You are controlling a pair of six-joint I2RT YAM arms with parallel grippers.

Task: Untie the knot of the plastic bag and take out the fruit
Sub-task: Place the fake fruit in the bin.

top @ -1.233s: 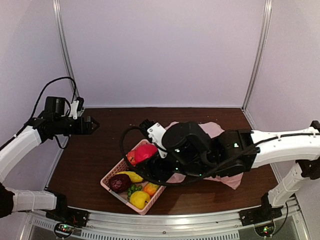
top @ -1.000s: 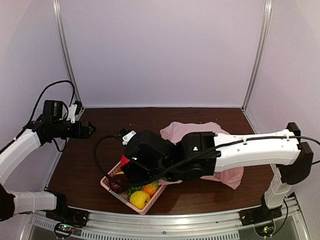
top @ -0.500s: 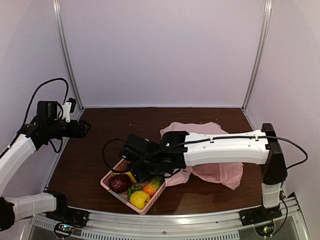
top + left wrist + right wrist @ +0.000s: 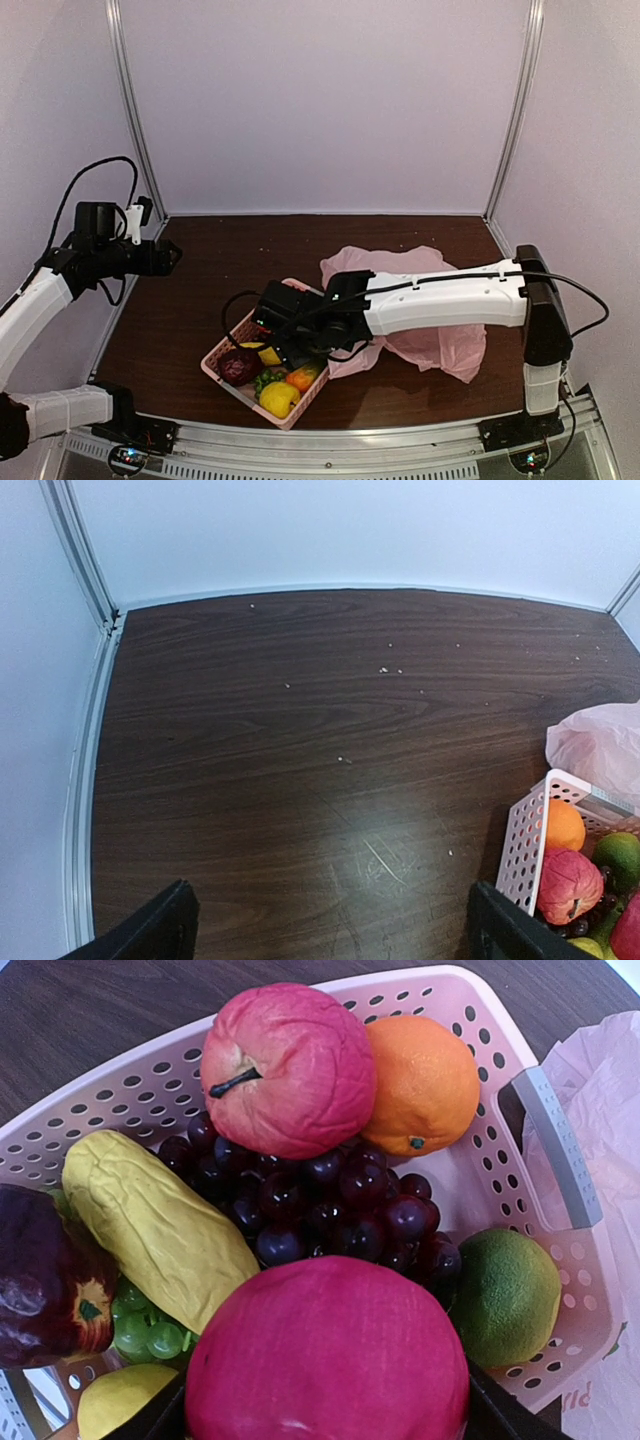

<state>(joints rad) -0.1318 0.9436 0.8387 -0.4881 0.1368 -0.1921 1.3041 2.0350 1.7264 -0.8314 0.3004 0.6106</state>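
Pink plastic bag (image 4: 440,345) lies slack on the tabletop (image 4: 200,300) beside the basket (image 4: 222,355). In the wrist views, the left fingers (image 4: 160,930) stand wide with nothing between them. The right fingers (image 4: 498,1415) hold a red apple (image 4: 325,1360) over the full basket; dropped there, it may roll off the grapes (image 4: 330,1200) and out.

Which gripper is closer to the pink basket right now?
Right. The right gripper is directly over the pink basket, gripping a red apple; the left gripper hangs open, well off to the basket's left and farther back.
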